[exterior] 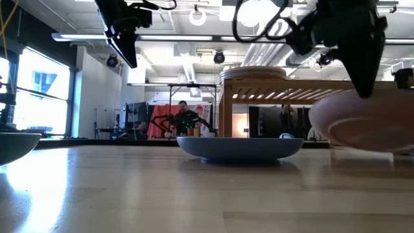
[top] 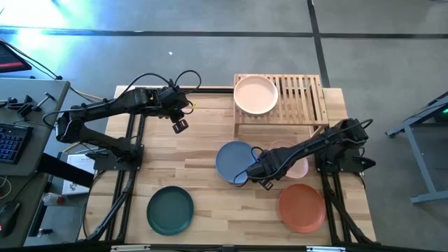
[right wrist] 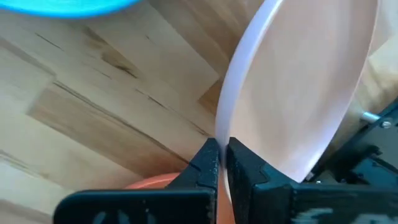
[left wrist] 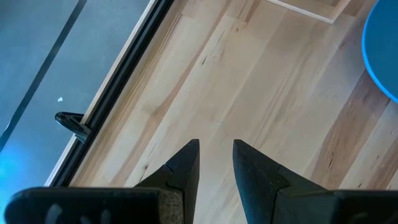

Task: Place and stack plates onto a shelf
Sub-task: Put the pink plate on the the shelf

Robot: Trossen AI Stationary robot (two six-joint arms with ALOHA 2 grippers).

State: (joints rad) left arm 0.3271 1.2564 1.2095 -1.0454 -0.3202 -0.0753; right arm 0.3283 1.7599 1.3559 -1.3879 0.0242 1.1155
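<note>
Right wrist view, right claw [right wrist: 222, 163] pinching pale pink plate [right wrist: 305, 87]

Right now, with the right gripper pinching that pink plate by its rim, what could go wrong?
1. The right gripper holds the pink plate only by a thin rim pinch; tilted, it might slip or swing.
2. The blue plate lies right beside it and could be knocked on the way up.
3. The shelf already carries a plate; a careless placement could hit it.
</note>
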